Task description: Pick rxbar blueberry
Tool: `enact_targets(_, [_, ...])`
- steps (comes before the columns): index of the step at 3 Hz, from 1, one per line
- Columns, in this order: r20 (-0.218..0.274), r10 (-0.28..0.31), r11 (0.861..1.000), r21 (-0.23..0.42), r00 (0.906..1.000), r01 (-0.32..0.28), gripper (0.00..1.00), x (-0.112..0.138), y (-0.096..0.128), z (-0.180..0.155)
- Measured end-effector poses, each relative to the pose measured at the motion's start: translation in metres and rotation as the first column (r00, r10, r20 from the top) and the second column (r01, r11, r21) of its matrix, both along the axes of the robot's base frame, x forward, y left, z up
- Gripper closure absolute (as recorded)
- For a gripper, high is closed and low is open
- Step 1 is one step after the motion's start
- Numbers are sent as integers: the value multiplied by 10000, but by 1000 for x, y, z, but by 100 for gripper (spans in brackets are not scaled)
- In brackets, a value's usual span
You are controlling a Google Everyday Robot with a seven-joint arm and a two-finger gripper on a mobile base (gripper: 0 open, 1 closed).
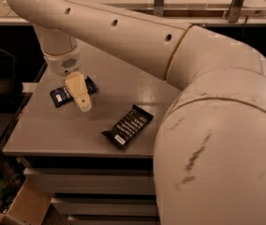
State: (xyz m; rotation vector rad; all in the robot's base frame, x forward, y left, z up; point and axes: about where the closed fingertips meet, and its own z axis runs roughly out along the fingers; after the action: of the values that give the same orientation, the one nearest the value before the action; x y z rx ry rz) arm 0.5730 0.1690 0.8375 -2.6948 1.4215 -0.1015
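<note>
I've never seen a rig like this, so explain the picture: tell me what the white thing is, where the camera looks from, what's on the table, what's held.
The white shape is a robot arm. It comes in from the right foreground and reaches to the upper left. At its end hangs the gripper, the tan part that grabs things. One camera looks down on a grey table from above. Two snack bars lie on it: a dark blue bar, partly hidden behind the gripper, and a black bar nearer the front edge. The blue bar lies flat; I cannot tell whether the gripper touches it.
</note>
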Motion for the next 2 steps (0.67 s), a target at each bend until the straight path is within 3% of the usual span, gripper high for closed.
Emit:
enact_targets(1, [-325, 97, 9998, 186, 9994, -91, 0, 3, 12, -14])
enact_targets(2, [-488, 132, 9997, 227, 9987, -121, 18, 8, 16, -23])
